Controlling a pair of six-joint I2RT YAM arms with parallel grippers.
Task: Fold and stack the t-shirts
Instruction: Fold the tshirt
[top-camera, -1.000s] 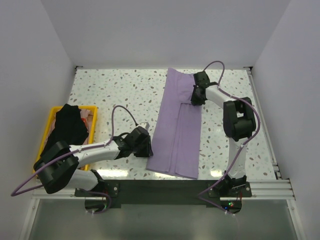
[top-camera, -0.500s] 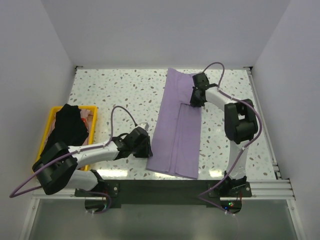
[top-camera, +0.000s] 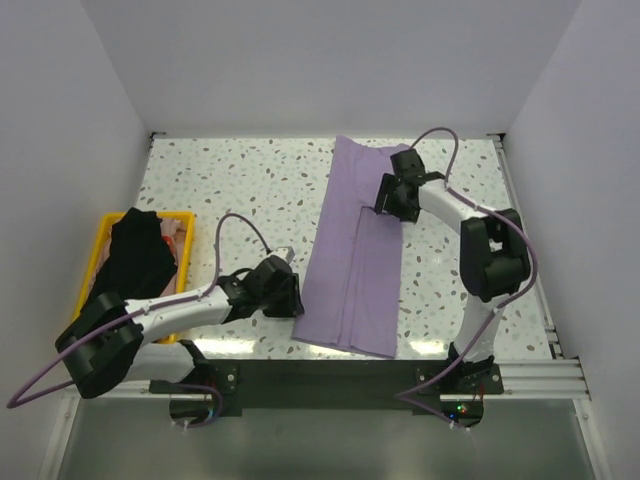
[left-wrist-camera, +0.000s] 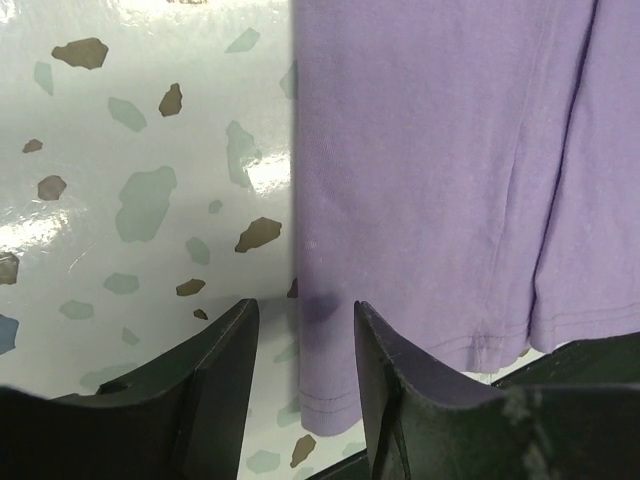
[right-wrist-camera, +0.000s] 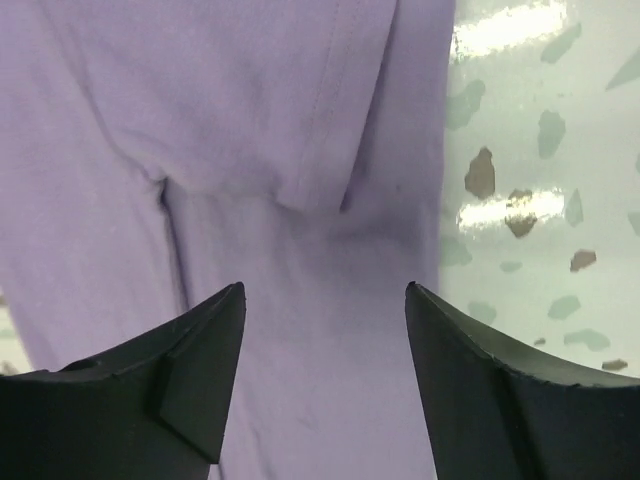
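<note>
While L claw (left-wrist-camera: 304, 306) straddles its left edge, lavender shirt (top-camera: 352, 262) lies under R claw (right-wrist-camera: 325, 288)

lavender t-shirt (left-wrist-camera: 440, 180): flat on speckled table (left-wrist-camera: 130, 150) | fingers (left-wrist-camera: 215, 370): apart, shirt's side edge between them

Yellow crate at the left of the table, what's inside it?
A black t-shirt is heaped in the yellow crate, with some pinkish fabric beside it. Whatever lies beneath the shirt is covered, and the left arm hides the crate's near end.
</note>
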